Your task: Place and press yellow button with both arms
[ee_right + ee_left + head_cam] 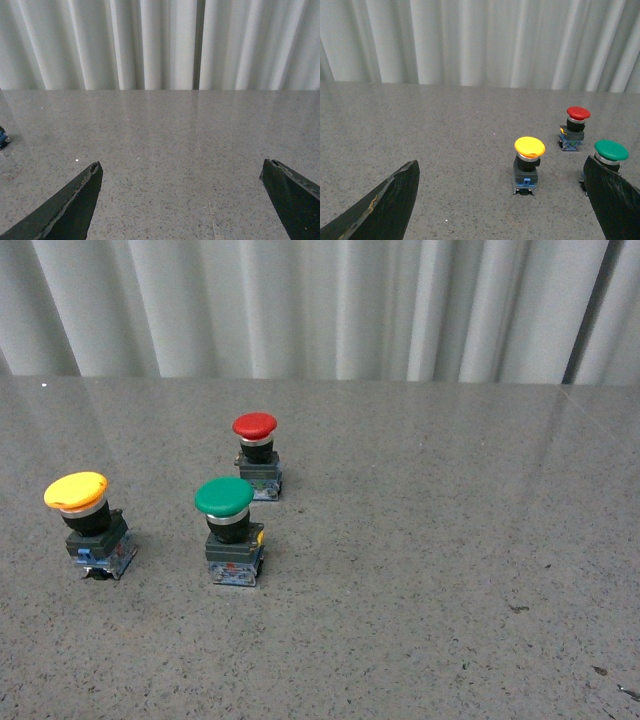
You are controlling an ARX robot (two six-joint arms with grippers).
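The yellow button (85, 522) stands upright on the grey table at the left in the front view, yellow cap on a dark base with blue bits. It also shows in the left wrist view (527, 162), ahead of my left gripper (502, 172), which is open and empty, its fingers (395, 200) wide apart and short of the button. My right gripper (182, 170) is open and empty over bare table. Neither arm shows in the front view.
A green-capped button (230, 530) stands right of the yellow one, partly behind a left finger in the left wrist view (610, 152). A red-capped button (256, 455) stands behind it. White curtain (320, 300) runs along the table's far edge.
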